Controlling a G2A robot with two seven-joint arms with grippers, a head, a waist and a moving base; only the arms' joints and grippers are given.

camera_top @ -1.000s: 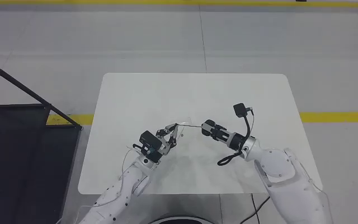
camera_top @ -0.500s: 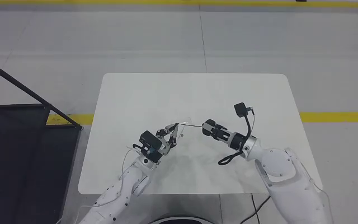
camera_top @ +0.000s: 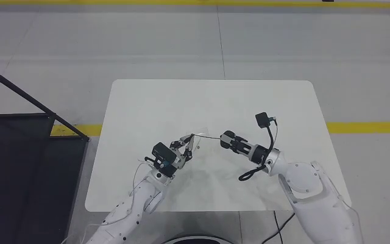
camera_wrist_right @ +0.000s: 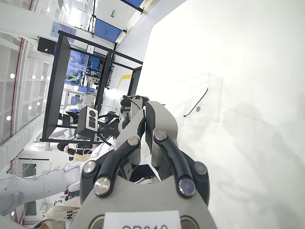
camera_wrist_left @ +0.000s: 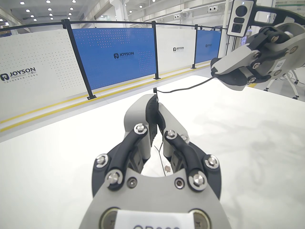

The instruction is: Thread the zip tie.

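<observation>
Mid-frame above the white tabletop [camera_wrist_left: 238,144], the left pincer [camera_wrist_left: 155,100] and right pincer [camera_wrist_left: 215,75] each clamp an end of the thin black zip tie [camera_wrist_left: 183,88]; light and springy, it seems best held near its tips

Place: I ran it in an industrial robot-test hall.
Ahead of left gripper [camera_wrist_left: 155,99]: blue and white fence panels [camera_wrist_left: 114,55] stood, yellow floor line [camera_wrist_left: 47,107].
Above: ceiling spotlights [camera_wrist_left: 48,1].

Zip tie [camera_top: 207,137] strung over table [camera_top: 274,104] blocks passage (clear box [camera_wrist_right: 215,89] nearby)
</observation>
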